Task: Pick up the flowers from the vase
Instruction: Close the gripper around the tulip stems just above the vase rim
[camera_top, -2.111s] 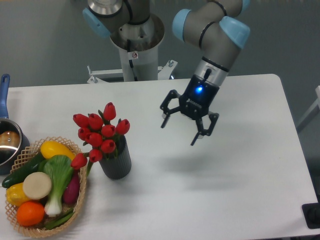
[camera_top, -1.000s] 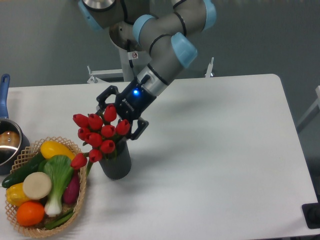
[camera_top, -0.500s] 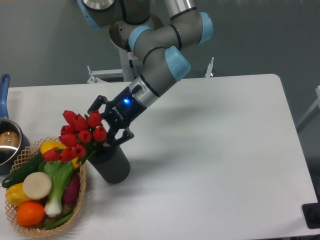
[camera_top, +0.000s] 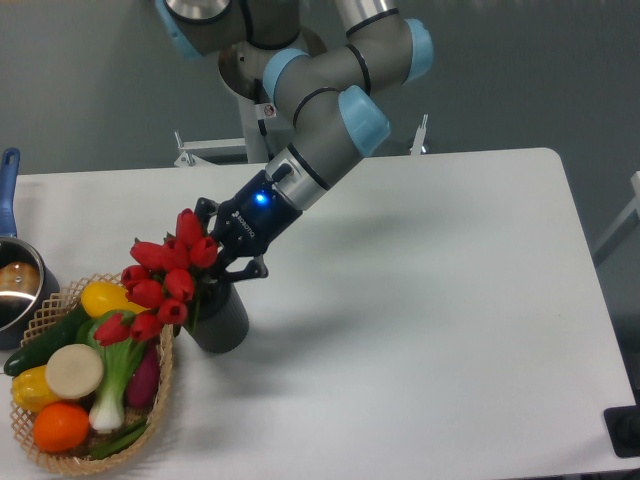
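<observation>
The flowers (camera_top: 166, 272), a bunch of red tulip buds with green stems, stand in the dark grey ribbed vase (camera_top: 222, 322) at the left of the white table and lean left over the basket. My gripper (camera_top: 220, 250) reaches in from the upper right, just above the vase mouth. Its fingers are closed around the bunch on its right side, at the top of the stems. The stems inside the vase are hidden.
A woven wicker basket (camera_top: 162, 372) of vegetables and fruit lies directly left of the vase, touching or nearly touching it. A blue-handled metal pot (camera_top: 14, 286) sits at the left edge. The arm's base stands behind the table.
My gripper swung from the right half of the table over to the vase, pushed the bunch leftwards and closed in on it. The vase tipped and shifted a little to the left.
</observation>
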